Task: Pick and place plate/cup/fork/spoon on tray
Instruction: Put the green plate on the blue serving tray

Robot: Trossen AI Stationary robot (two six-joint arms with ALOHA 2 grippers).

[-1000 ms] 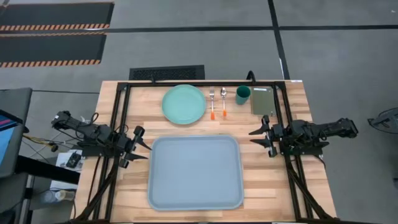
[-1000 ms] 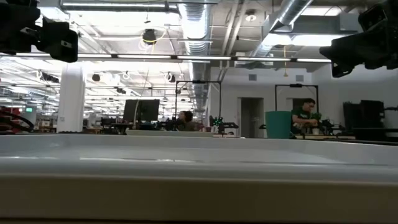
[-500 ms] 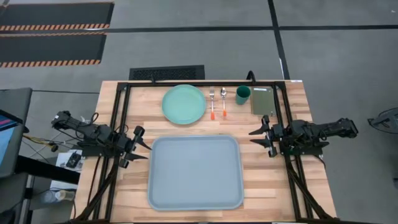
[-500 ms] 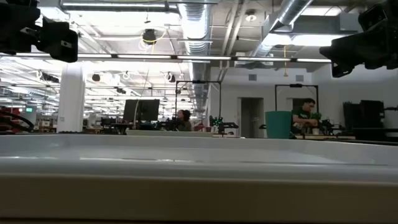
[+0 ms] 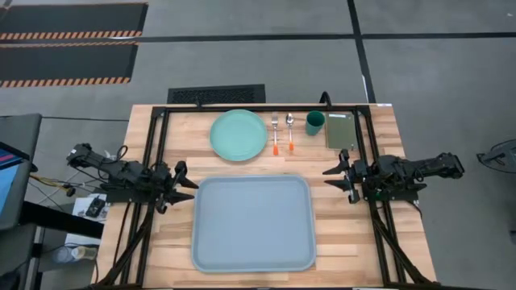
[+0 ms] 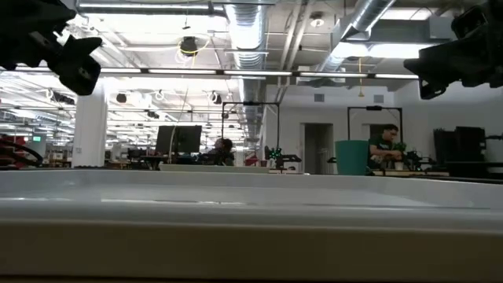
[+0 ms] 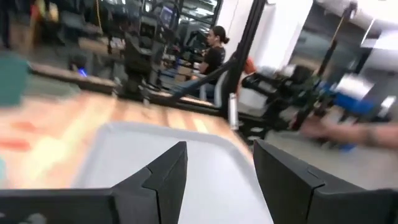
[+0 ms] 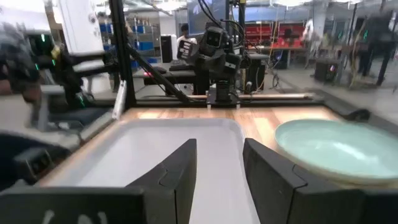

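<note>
The pale grey-blue tray (image 5: 252,223) lies at the table's near middle. Beyond it, in a row along the far side, lie the mint-green plate (image 5: 239,134), the fork (image 5: 275,135), the spoon (image 5: 290,134) and the dark teal cup (image 5: 314,122), all flat or upright on the wood. My left gripper (image 5: 188,182) hovers open and empty at the tray's left edge. My right gripper (image 5: 332,178) hovers open and empty at the tray's right edge. The right wrist view shows the tray (image 8: 155,149) and the plate (image 8: 336,149). The left wrist view shows the tray (image 7: 186,162).
A flat olive-green block (image 5: 340,130) lies right of the cup. A black frame (image 5: 266,107) runs along the table's far edge and down both sides under the arms. People sit in the room beyond the table (image 6: 385,145).
My left gripper has shifted a little toward the tray and has turned slightly, staying open. Everything else has kept still.
</note>
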